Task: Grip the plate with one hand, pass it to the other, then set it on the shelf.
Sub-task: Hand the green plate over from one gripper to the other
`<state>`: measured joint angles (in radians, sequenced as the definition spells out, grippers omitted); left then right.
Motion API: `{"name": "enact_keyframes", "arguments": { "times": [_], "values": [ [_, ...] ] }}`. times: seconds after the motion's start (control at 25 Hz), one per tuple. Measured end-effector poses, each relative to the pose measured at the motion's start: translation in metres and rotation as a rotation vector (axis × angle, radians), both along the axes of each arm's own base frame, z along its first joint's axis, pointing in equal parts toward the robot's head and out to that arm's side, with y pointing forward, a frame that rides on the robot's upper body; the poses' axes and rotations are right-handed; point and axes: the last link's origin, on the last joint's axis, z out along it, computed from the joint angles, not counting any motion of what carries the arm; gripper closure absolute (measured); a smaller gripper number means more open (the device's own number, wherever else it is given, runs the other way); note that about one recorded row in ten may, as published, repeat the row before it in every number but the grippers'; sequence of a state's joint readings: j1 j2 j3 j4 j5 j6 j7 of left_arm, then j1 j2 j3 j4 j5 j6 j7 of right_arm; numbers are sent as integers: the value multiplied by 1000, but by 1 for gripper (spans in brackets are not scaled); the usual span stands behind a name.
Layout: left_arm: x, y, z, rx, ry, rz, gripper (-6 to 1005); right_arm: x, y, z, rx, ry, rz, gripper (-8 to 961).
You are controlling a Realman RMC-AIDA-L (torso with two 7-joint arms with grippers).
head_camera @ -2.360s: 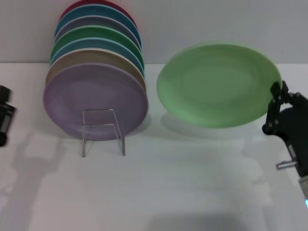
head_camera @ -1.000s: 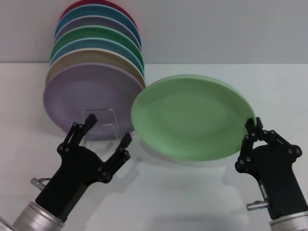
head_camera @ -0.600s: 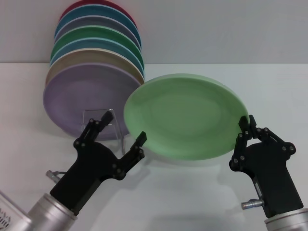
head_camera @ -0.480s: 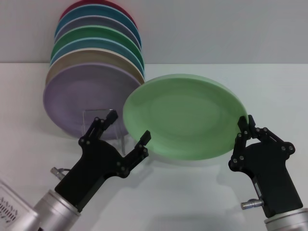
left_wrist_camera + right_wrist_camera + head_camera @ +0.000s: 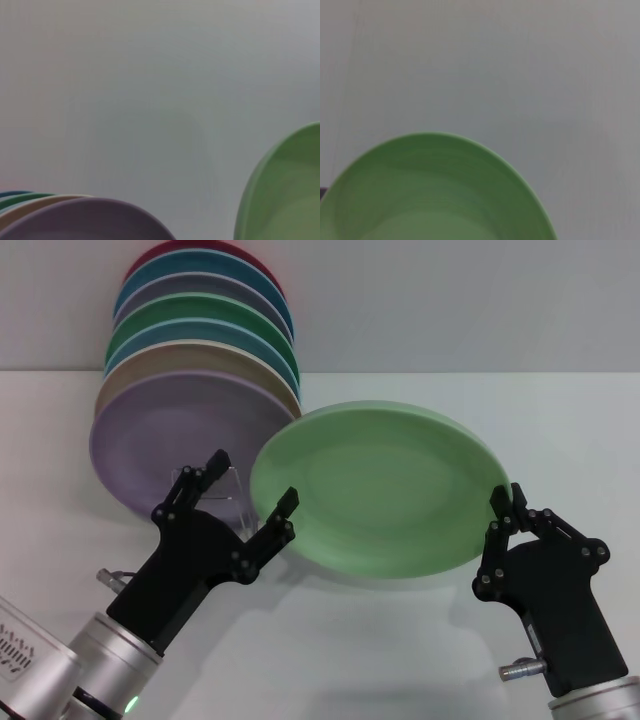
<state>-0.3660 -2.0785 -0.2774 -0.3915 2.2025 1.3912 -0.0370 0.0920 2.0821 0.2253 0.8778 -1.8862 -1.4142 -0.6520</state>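
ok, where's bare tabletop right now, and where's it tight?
Bare: the table between the left gripper and right gripper, plus the far right strip beyond the plate. Tight: around the shelf under the stacked plates.

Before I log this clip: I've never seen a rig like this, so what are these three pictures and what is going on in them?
It is a two-armed robot. The head view looks down from its head at a white table; the other two come from cameras on each wrist, and show only plate edges against a wall.

The right gripper pinches the light green plate by its rim and holds it above the table. The left gripper, jaws open, straddles the plate's opposite edge without clamping it, ready to take it.

Behind, a row of coloured plates leans in a stack, a lilac plate in front. The small wire rack before them is the shelf.
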Motion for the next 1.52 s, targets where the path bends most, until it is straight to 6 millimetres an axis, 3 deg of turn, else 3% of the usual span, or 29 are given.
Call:
{"name": "enact_keyframes", "arguments": {
  "times": [0.48,0.84,1.28,1.52],
  "values": [
    [0,0,0,-3,1,-4,271,1,0,0,-1,-4,0,930],
    [0,0,0,-3,0,-3,717,1,-2,-2,-13,-7,5,927],
    [1,0,-3,-17,5,6,763,1,-2,-2,-12,-7,5,924],
    [0,0,-4,-18,7,8,858,0,-3,-2,-13,-7,7,922]
  ]
}}
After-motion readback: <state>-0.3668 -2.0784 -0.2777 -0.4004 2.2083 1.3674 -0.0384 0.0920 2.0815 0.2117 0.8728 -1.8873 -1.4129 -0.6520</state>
